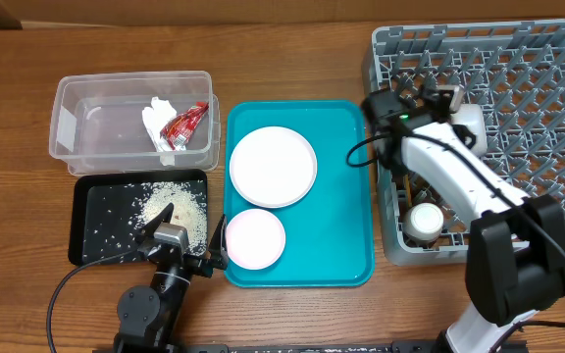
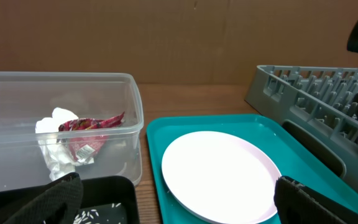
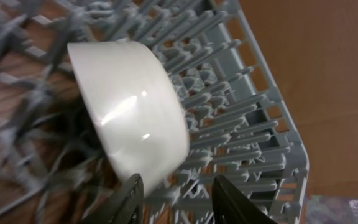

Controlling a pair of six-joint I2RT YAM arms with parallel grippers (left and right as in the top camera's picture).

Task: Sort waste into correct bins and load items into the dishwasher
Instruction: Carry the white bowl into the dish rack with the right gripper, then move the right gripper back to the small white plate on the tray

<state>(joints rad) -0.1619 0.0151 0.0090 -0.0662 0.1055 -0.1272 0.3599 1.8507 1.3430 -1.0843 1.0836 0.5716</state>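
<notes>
As the pale grey-white bowl leans in the grey pegged plastic rack, loading is in hand.
Right gripper parted at its rim, left gripper wide; next, back out cleanly.

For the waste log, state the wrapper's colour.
Red with white markings; the wrapper shows best in the left wrist view.

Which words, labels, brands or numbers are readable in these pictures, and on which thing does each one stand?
No text can be read in any view.
Print on the red-and-white wrapper inside the clear tub: too small and blurred to read.
White sticker on the tub's end wall: too small to tell if it bears writing.
</notes>
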